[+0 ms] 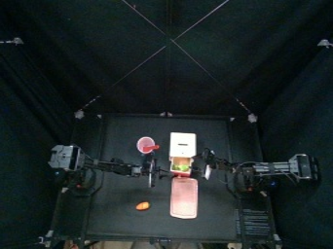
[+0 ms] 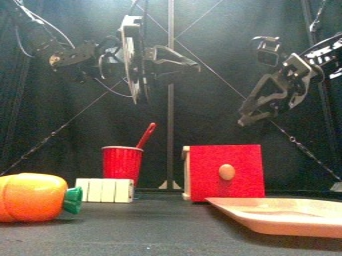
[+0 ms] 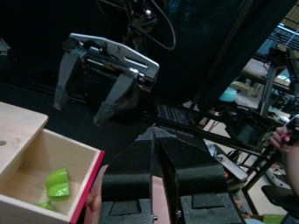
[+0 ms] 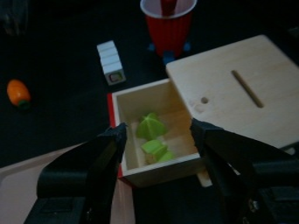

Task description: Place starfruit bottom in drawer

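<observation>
Partly hidden by the drawer [image 4: 146, 131] wall, the starfruit [image 4: 152, 138] lies inside. The right hand [image 4: 158, 144] hangs spread above it; the left hand [image 3: 149, 179] looks pressed together, raised off the desk [image 1: 117, 146].

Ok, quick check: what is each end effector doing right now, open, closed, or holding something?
Left end effector: closed, empty.
Right end effector: open, empty, above the small yellow-green starfruit lying in the open wooden compartment.
</observation>
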Controlling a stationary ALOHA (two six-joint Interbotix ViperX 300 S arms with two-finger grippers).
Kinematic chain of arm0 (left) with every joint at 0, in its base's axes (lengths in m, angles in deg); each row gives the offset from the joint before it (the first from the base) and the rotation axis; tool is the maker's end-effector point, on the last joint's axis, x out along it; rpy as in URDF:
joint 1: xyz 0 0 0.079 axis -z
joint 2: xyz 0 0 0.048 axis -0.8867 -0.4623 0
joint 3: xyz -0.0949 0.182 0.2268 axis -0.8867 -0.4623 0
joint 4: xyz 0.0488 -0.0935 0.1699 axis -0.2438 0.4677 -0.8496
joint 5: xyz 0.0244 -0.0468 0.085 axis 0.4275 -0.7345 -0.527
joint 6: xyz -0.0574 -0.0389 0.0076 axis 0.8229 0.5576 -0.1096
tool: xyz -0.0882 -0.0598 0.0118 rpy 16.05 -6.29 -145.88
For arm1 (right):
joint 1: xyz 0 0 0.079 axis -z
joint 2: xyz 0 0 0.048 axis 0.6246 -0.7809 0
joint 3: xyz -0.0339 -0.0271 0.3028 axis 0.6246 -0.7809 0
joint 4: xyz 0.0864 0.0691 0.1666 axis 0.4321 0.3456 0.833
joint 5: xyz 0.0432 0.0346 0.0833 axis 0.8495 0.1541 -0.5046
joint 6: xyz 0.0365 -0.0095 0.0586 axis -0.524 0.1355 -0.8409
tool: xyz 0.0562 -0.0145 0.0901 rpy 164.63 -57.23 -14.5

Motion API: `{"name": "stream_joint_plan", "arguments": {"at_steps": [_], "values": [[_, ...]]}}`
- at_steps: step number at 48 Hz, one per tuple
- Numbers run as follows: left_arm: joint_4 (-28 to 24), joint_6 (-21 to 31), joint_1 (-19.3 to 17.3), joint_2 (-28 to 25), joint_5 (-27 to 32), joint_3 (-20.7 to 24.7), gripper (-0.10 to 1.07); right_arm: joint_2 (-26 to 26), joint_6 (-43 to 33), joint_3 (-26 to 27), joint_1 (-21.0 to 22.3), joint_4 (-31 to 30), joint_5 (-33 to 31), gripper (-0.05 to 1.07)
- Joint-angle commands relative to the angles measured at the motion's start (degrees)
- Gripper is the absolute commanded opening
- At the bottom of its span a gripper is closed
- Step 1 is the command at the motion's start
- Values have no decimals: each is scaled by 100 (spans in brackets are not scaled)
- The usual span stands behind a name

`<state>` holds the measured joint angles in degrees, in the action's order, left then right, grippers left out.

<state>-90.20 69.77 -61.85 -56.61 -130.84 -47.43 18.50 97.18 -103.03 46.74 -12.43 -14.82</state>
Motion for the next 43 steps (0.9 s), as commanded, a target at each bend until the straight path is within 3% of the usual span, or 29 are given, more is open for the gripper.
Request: {"name": "stream_joint_plan", "arguments": {"at_steps": [1, 14, 43], "values": [[-9, 0, 9, 44, -62, 114, 43, 334, 0, -44, 35, 9, 185, 92], [44, 9, 70, -35, -62, 53, 43, 492, 0, -220, 35, 9, 633, 91], [79, 18, 79, -114, -62, 35, 43, 404, -9, -229, 35, 123, 694, 91]]}}
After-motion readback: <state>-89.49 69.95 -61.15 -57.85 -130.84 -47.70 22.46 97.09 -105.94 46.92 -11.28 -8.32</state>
